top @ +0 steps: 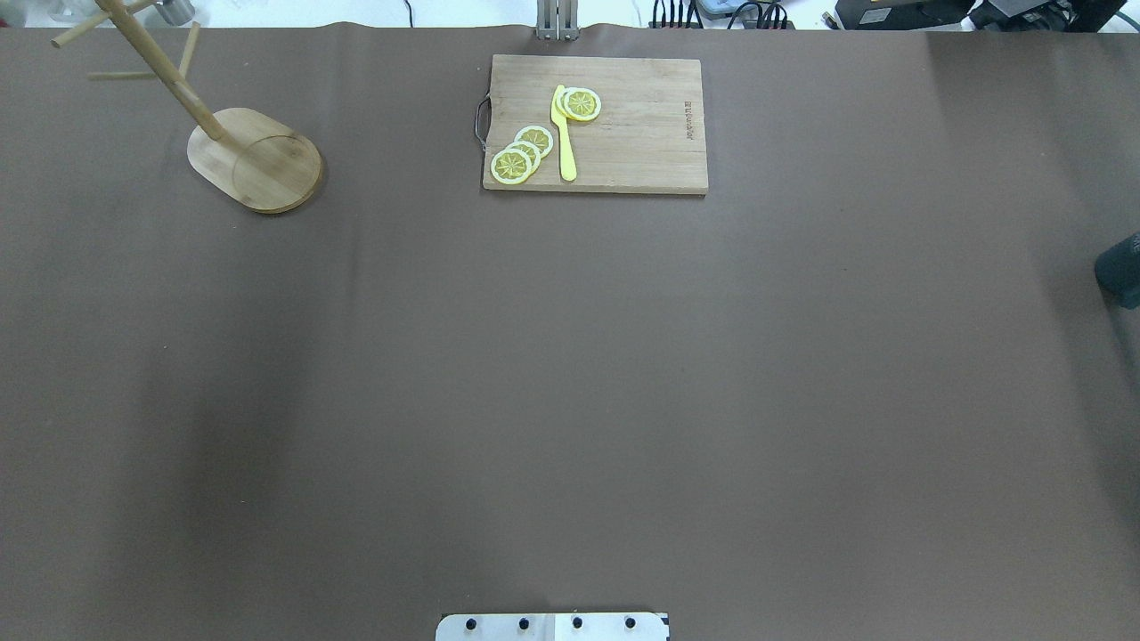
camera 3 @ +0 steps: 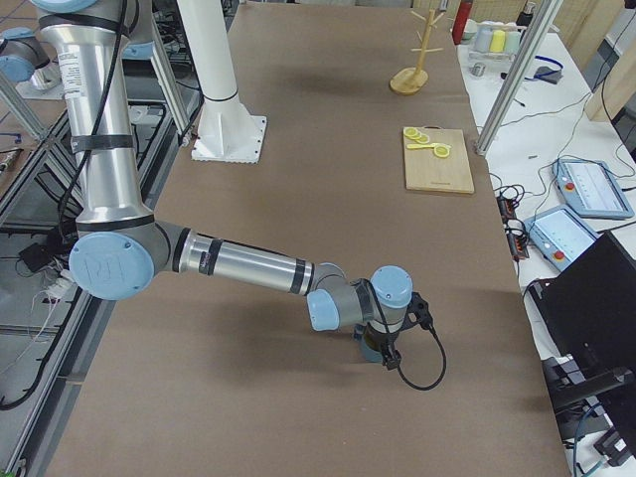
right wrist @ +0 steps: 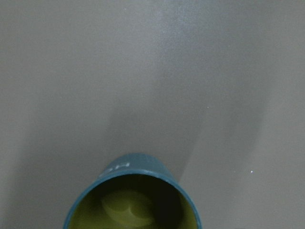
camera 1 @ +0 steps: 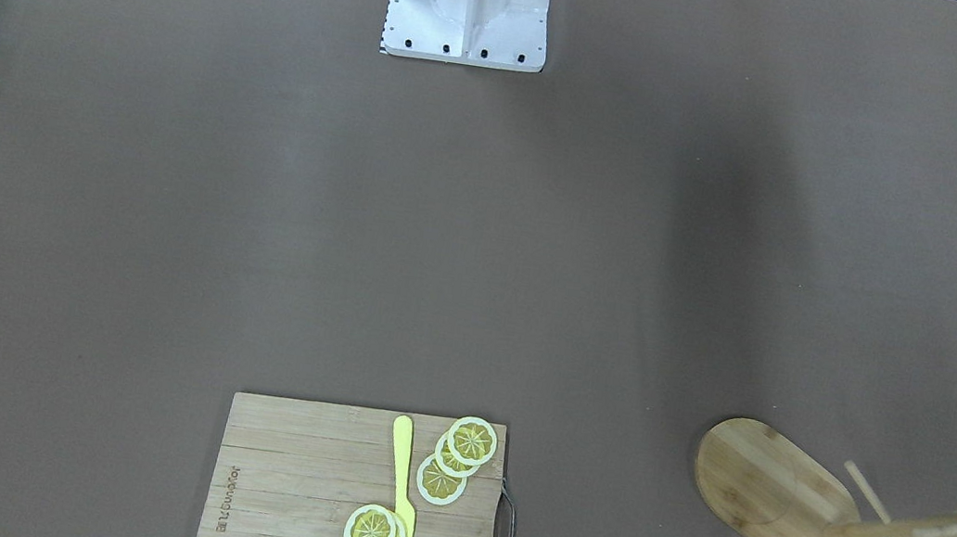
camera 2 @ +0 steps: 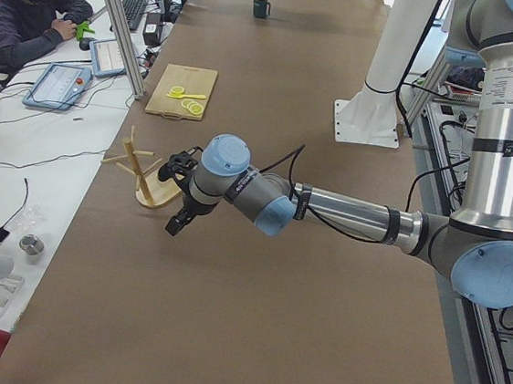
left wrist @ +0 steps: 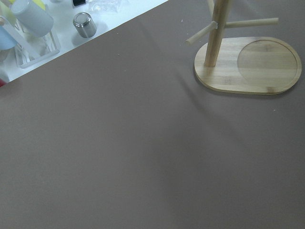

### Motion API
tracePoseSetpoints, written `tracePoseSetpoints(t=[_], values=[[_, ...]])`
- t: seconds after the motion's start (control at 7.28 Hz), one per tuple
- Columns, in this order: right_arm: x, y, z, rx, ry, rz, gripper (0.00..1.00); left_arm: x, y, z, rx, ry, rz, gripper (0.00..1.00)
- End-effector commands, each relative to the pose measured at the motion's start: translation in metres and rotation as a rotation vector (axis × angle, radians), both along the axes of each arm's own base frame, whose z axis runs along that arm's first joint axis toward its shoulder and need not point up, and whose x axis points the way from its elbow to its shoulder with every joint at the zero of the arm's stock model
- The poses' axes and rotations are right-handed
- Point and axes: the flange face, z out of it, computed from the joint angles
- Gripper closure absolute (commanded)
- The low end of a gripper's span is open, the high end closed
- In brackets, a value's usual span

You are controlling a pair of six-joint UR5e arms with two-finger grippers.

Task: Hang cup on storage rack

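The slate-blue cup [right wrist: 133, 200] with its yellow inside stands upright on the table. It fills the bottom of the right wrist view and shows at the right edge of the overhead view [top: 1122, 271]. My right gripper [camera 3: 384, 350] hangs directly over it. No fingers show in the wrist view, so I cannot tell whether it is open or shut. The bamboo storage rack [top: 254, 160] stands upright at the far left corner and also shows in the left wrist view [left wrist: 248, 62]. My left gripper [camera 2: 176, 223] hovers close beside the rack [camera 2: 152, 181]. I cannot tell its state.
A slatted cutting board [top: 595, 125] with lemon slices [top: 521, 156] and a yellow knife [top: 563, 133] lies at the far middle. The robot's white base [camera 1: 469, 0] is at the near edge. Bottles and a metal cup [left wrist: 85, 24] stand off the table beyond the rack.
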Motion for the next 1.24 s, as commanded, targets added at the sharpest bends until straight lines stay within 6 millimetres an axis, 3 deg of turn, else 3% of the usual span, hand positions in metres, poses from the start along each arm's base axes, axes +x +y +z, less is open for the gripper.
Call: tracePoseSetpoints(t=[0.0, 0.55, 0.82, 1.1], values=[[0.0, 0.002, 0.006, -0.011, 0.0, 0.0, 1.0, 0.0, 0.001, -0.001, 0.001, 0.0, 0.0, 0.01], [-0.003, -0.01, -0.014, 0.016, -0.03, -0.002, 1.0, -0.001, 0.004, 0.004, -0.007, 0.003, 0.002, 0.01], [0.003, -0.023, -0.046, 0.024, -0.062, 0.062, 1.0, -0.001, 0.004, 0.005, -0.009, 0.003, 0.002, 0.01], [0.006, -0.023, -0.079, -0.124, -0.112, 0.289, 1.0, -0.001, 0.007, 0.008, -0.016, 0.001, 0.001, 0.01]])
